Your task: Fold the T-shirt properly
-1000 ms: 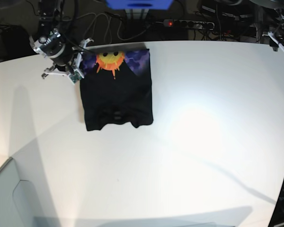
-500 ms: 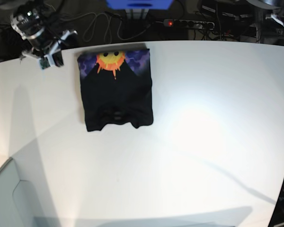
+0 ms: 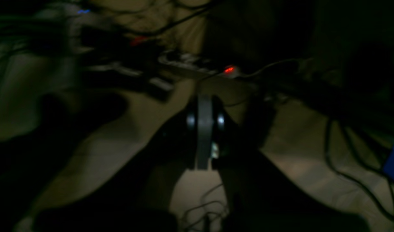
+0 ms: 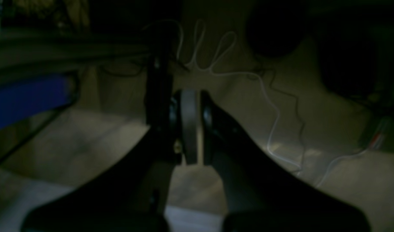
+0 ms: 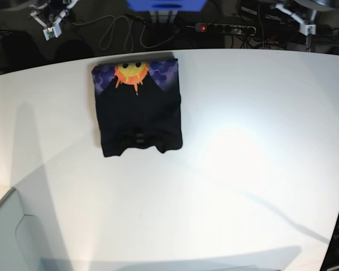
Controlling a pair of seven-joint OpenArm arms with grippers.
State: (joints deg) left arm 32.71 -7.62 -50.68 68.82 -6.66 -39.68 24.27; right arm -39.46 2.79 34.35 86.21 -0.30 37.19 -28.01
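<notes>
The black T-shirt (image 5: 138,116) lies folded into a compact rectangle at the back left of the white table (image 5: 231,169), with the orange sun and purple clouds showing along its far edge. Both arms are pulled back beyond the table's far edge, well away from the cloth. My right gripper (image 5: 52,25) is at the top left of the base view, and its wrist view shows its jaws pressed together (image 4: 190,129) with nothing between them. My left gripper (image 5: 298,20) is at the top right, jaws likewise together (image 3: 204,129) and empty.
Behind the table run cables (image 5: 110,34) and a power strip (image 5: 223,27) with a red light. A blue object (image 5: 166,4) stands at the back centre. A grey panel (image 5: 11,237) sits at the front left corner.
My right arm has lifted away from the T-shirt's back left corner and retreated behind the table. My left gripper has shut and drawn inward at the back. The T-shirt has not moved.
</notes>
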